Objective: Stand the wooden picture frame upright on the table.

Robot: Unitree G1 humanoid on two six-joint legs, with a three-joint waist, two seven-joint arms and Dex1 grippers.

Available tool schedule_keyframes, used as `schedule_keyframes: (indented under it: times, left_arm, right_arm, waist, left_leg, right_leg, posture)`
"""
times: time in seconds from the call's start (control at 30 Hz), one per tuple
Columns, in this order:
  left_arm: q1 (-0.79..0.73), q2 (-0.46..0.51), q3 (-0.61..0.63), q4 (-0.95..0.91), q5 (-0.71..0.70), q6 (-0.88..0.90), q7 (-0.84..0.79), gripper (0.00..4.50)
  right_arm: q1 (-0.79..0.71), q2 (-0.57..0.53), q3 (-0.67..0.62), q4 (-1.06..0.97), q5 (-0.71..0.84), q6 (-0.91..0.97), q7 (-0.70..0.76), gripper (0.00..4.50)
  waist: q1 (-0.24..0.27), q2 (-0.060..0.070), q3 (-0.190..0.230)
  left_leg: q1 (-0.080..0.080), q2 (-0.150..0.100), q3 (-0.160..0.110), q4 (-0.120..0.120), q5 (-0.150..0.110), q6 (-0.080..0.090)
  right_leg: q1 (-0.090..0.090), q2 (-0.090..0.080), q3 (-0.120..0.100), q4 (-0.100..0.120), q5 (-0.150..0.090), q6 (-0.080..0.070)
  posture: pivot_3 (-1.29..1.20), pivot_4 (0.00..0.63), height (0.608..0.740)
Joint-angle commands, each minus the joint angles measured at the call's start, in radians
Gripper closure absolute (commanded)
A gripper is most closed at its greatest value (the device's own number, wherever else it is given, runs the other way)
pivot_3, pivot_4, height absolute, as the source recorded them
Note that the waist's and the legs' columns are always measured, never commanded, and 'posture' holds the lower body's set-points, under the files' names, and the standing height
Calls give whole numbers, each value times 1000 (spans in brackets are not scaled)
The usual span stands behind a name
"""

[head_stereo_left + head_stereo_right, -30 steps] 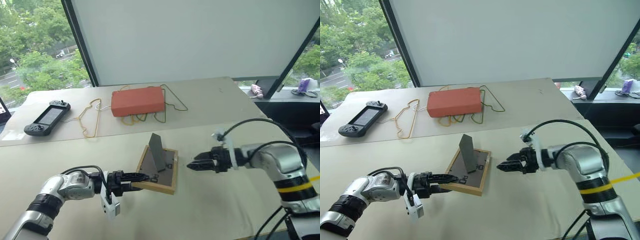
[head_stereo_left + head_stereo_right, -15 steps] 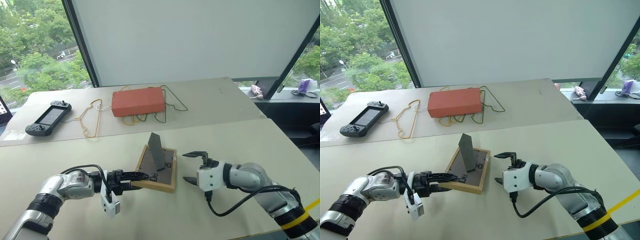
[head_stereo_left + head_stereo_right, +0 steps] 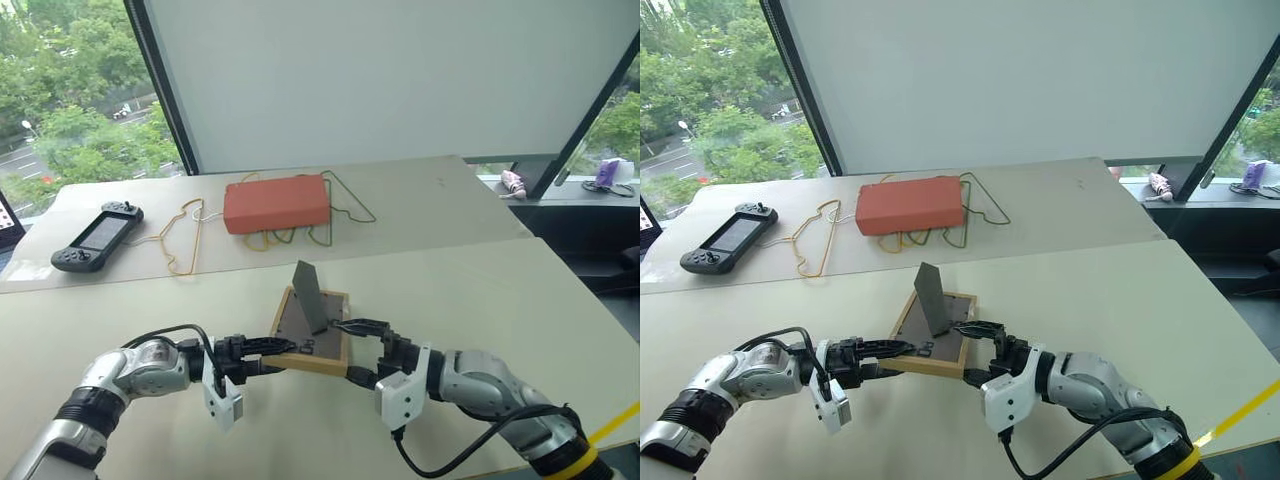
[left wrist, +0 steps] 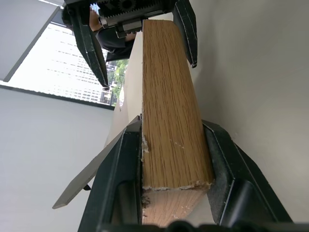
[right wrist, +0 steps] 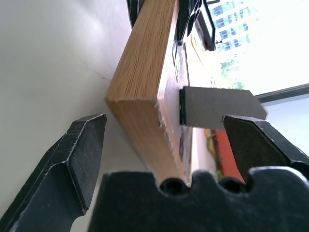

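Observation:
The wooden picture frame lies face down, nearly flat, on the table. Its dark grey back faces up and the prop stand sticks up from it. My left gripper is shut on the frame's near edge at the left. In the left wrist view the wood edge runs between its fingers. My right gripper is open at the frame's near right corner, one finger above it and one below. In the right wrist view that corner stands between the spread fingers, which do not touch it.
At the back lie an orange-red box on wire coat hangers and a black handheld game console. A seam splits the table into near and far halves. The table's right edge drops off beside a window sill.
My right gripper has rolled over and moved left and back towards me, from open table to the frame's near right corner, staying open. The left gripper and the frame have shifted slightly.

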Motion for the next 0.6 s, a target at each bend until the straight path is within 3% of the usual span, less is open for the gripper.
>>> schedule_keyframes:
  times: [0.03,0.1,0.3,0.53,0.6]
  left_arm:
    - [3,10,4,-35,-67,9,-14,3246]
    - [5,10,4,-39,-72,9,-24,3246]
    - [7,7,4,-50,-102,18,-45,3246]
    - [2,0,-14,-64,-224,82,-96,3246]
    - [1,-2,-15,-71,-270,115,-119,2287]
  right_arm:
    - [-17,19,-30,-46,-4,26,-11,556]
    - [-17,20,-28,-45,-19,27,-9,997]
    - [-37,31,-21,-48,-20,38,7,3131]
    - [-57,28,-42,-69,50,84,56,3265]
    - [-57,24,-61,-78,68,94,62,3265]
  waist:
    - [1,0,0]
    - [2,0,0]
    - [1,0,0]
    - [3,0,0]
    - [3,0,0]
  left_leg:
    - [0,0,0,0,0,0]
    - [0,0,0,0,0,0]
    - [-1,0,0,0,0,0]
    - [-1,0,0,0,0,0]
    - [-1,0,0,0,0,0]
  right_leg:
    - [0,0,0,0,0,0]
    - [0,0,0,-1,0,0]
    - [0,0,0,-1,0,0]
    - [0,0,0,-1,0,0]
    - [0,0,0,-1,0,0]
  posture:
    - [0,150,740]
    - [0,150,740]
    - [0,150,740]
    - [0,150,740]
    - [0,150,740]
